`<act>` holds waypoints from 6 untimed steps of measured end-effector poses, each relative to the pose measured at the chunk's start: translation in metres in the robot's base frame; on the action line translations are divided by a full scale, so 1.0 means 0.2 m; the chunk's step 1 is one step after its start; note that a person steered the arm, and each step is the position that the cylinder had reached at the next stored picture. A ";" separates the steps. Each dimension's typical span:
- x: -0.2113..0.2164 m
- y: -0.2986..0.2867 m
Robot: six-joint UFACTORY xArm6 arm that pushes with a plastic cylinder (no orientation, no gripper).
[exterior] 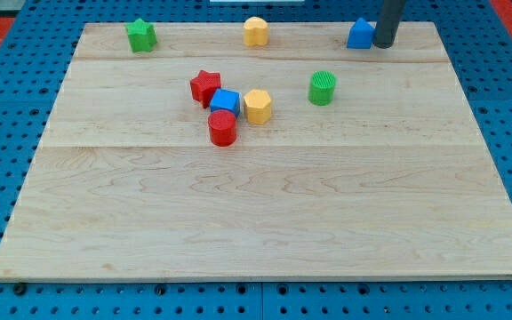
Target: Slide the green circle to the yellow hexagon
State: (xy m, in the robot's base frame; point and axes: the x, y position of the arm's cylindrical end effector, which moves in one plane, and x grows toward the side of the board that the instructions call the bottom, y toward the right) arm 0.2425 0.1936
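In the camera view, the green circle point(323, 88) stood upright on its flat end on the wooden board point(265, 222), right of centre; being round, it had no long axis or facing I could tell. The yellow hexagon point(258, 106) sat to its left, apart from it, touching the blue cube point(225, 101). The red star point(205, 87) and red cylinder point(223, 128) crowded that cube. My tip point(383, 44) rested at the view's top right, just beside the blue block point(359, 34). I carried no jaws, only a rod. A green star point(140, 36) and yellow block point(255, 31) lined the top edge.
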 end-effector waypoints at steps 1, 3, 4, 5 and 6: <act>0.00 0.00; 0.01 0.01; 0.14 0.07; 0.36 -0.03; 0.49 -0.24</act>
